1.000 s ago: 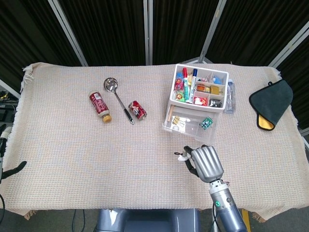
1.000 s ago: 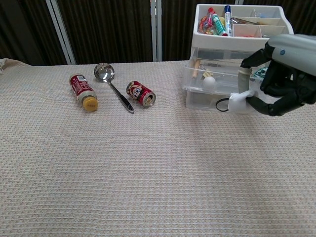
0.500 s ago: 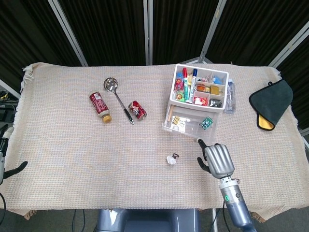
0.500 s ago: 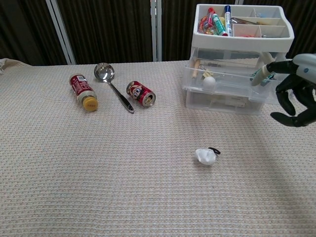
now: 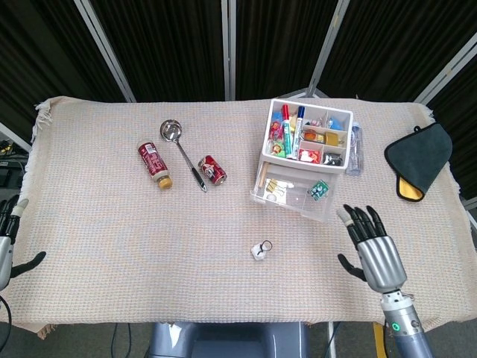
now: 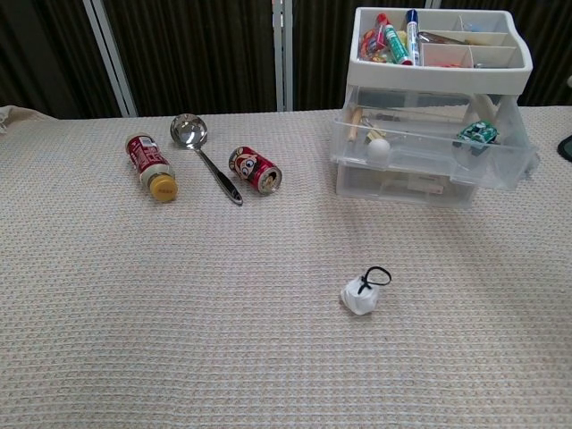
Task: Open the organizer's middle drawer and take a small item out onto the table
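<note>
The white organizer (image 5: 307, 135) (image 6: 438, 67) stands at the back right, its clear middle drawer (image 5: 294, 195) (image 6: 429, 147) pulled out toward me. Inside the drawer lie yellow clips and a green patterned block. A small white item with a black loop (image 5: 260, 250) (image 6: 363, 294) lies on the tablecloth in front of the organizer. My right hand (image 5: 375, 250) hovers to the right of the item, near the front edge, fingers spread and holding nothing. At the far left edge my left hand (image 5: 9, 242) is partly visible, fingers apart, empty.
A red sauce bottle (image 5: 155, 165) (image 6: 150, 165), a metal ladle (image 5: 182, 151) (image 6: 204, 156) and a red can (image 5: 212, 170) (image 6: 256, 170) lie at the back left. A dark cloth (image 5: 419, 159) sits at the far right. A clear bottle (image 5: 355, 149) lies beside the organizer.
My right hand let go of the small white item, which dropped onto the cloth, then the hand drew back right and opened. The item shifted slightly left.
</note>
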`<state>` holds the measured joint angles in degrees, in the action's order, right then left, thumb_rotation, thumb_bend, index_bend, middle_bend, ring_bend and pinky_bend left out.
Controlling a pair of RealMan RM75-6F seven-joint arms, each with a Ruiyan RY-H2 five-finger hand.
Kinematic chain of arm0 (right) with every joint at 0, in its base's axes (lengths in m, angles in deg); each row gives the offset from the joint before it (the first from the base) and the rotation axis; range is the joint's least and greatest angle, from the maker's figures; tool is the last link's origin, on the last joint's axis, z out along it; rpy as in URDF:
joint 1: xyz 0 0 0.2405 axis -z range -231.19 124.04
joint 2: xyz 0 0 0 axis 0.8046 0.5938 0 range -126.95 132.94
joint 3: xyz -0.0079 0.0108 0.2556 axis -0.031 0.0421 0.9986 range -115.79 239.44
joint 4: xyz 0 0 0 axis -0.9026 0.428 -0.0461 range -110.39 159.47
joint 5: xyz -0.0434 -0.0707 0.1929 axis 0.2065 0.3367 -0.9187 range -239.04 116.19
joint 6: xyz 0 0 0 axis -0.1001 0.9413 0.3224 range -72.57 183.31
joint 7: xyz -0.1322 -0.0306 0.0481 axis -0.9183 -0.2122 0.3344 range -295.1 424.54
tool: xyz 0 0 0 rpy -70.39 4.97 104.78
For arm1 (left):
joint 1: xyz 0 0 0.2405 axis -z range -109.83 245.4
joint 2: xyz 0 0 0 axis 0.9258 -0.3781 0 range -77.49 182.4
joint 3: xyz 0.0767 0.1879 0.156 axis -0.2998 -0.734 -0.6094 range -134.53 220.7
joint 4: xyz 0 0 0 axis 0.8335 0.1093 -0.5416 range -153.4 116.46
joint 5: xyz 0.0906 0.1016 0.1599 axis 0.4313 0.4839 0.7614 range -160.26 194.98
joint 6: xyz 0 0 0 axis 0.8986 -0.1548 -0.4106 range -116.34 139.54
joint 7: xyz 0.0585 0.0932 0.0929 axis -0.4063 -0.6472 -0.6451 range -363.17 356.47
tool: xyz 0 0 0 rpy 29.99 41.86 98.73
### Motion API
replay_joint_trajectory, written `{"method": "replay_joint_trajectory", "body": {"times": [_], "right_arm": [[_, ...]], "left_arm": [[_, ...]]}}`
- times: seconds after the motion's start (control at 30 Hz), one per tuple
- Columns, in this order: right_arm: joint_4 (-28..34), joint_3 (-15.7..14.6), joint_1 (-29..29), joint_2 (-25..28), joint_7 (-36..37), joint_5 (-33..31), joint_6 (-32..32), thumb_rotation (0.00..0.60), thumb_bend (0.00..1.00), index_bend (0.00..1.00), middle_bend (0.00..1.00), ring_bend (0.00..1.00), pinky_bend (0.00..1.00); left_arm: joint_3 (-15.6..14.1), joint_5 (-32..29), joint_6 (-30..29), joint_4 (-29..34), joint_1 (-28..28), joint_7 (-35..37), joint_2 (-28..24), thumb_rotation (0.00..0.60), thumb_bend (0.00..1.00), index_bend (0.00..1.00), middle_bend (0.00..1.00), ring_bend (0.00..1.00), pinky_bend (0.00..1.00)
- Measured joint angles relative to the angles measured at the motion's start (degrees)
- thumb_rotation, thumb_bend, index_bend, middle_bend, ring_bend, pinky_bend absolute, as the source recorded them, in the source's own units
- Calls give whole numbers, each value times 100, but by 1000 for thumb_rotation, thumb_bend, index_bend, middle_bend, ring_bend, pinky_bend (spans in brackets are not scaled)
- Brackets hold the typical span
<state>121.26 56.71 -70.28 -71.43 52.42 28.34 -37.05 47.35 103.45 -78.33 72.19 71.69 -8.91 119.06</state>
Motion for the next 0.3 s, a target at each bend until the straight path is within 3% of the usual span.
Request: {"method": "replay_joint_trajectory", "body": {"times": [0.3], "right_arm": [[-770,0,328,122,98,-63,23,600,101,0,0,0,0]], "left_arm": [[-67,123,45,-119,32,5,54,600,6,0,0,0,0]]}}
